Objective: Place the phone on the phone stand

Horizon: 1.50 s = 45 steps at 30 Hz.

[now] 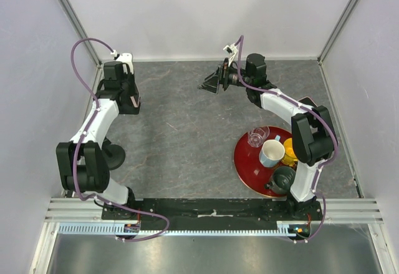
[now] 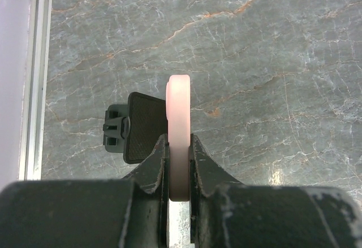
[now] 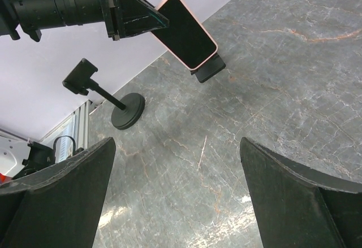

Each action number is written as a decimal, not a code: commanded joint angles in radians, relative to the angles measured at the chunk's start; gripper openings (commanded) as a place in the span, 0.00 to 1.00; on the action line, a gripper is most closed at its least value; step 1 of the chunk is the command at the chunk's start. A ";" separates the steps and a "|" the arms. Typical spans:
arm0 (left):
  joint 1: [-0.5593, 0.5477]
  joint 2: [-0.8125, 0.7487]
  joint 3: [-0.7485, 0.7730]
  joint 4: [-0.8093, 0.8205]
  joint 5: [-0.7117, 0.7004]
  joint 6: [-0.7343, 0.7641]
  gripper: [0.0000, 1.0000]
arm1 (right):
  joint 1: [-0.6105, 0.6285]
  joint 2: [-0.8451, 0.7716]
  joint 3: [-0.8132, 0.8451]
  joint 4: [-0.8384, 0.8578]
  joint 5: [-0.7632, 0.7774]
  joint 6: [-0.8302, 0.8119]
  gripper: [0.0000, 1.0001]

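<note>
The left claw (image 2: 179, 146) is clamped on a pink-rimmed phone (image 3: 186, 30), holding it tilted above the grey marble bench (image 3: 283, 90). The black phone stand (image 3: 125, 114) stands on the bench near the wall, apart from the phone. The right claw (image 3: 176, 143) hovers, fingers wide apart

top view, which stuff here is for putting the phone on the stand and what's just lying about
job: phone, left fingers gripping it, phone stand
lying about: red tray, glass, mug, dark teapot, yellow item
</note>
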 commanded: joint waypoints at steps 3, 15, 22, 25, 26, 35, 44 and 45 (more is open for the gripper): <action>0.067 0.003 0.047 0.091 0.060 0.009 0.02 | -0.002 0.025 0.006 0.072 -0.033 0.015 0.98; 0.073 -0.015 0.048 0.059 0.075 0.015 0.02 | -0.001 0.041 0.004 0.101 -0.045 0.038 0.98; 0.075 -0.047 0.058 0.036 0.095 -0.001 0.02 | -0.001 0.050 0.006 0.117 -0.049 0.051 0.98; 0.075 -0.050 0.059 0.034 0.088 -0.006 0.02 | -0.001 0.050 0.006 0.118 -0.049 0.052 0.98; 0.073 -0.050 0.059 0.031 0.086 -0.009 0.02 | -0.001 0.050 0.006 0.118 -0.048 0.054 0.98; 0.087 -0.015 0.062 0.036 0.118 -0.023 0.02 | -0.001 0.055 0.006 0.127 -0.056 0.061 0.98; 0.129 0.026 0.062 0.053 0.180 -0.051 0.02 | -0.001 0.064 0.006 0.147 -0.062 0.077 0.98; 0.130 0.034 0.065 0.048 0.181 -0.052 0.02 | -0.001 0.064 0.006 0.153 -0.062 0.080 0.98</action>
